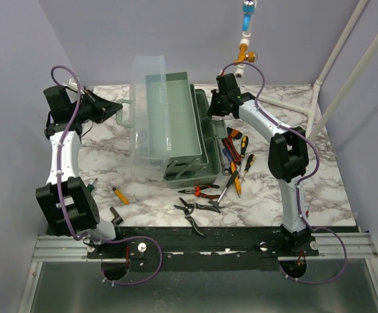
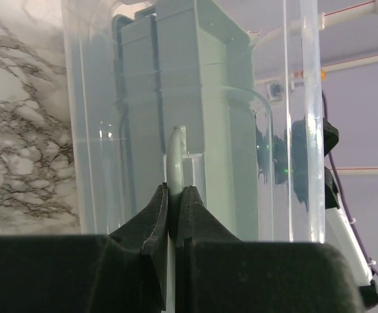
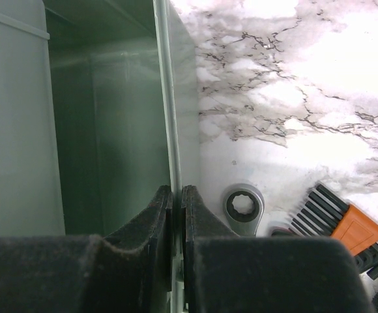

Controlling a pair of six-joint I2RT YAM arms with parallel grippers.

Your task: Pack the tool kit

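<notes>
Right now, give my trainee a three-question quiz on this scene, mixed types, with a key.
1. True or false: the left gripper is shut on a green part of the toolbox.
2. Where do the red pliers lie? A inside the toolbox; B on the table; C held in the air.
3. Fill in: the toolbox's clear lid stands ____.
Key: 1 true; 2 B; 3 open.

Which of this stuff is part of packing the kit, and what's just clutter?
Job:
- toolbox, clamped by left gripper and right gripper
- clear lid
- pliers
- screwdrivers
- shears
- wrench
- hex keys

Lying about:
- white pipes
- blue-and-orange fitting hanging at the back
</notes>
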